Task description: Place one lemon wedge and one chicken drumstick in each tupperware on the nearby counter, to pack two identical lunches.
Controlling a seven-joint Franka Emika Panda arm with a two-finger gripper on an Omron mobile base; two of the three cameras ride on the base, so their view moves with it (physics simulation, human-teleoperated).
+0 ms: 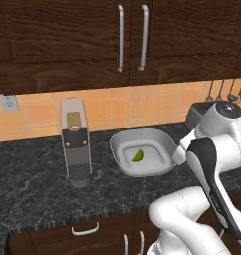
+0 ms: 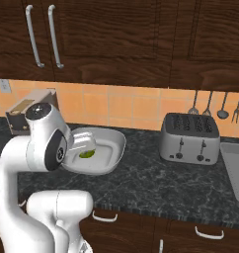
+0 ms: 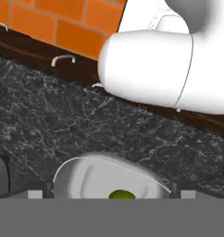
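With one yellow-green lemon wedge (image 1: 138, 156) already lying in the bowl-like tupperware (image 1: 160, 138) on the counter (image 1: 33, 184), the end effector, whose opening I cannot tell, risks nudging that light container or dropping the next item beside it.

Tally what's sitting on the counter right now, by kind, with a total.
Lemon wedge: 1, yellow-green, inside the bowl-like tupperware
Tupperware: 1, the bowl-like tupperware
Toaster: 1, silver
Coffee machine: 1, tall, grey
Total: 4
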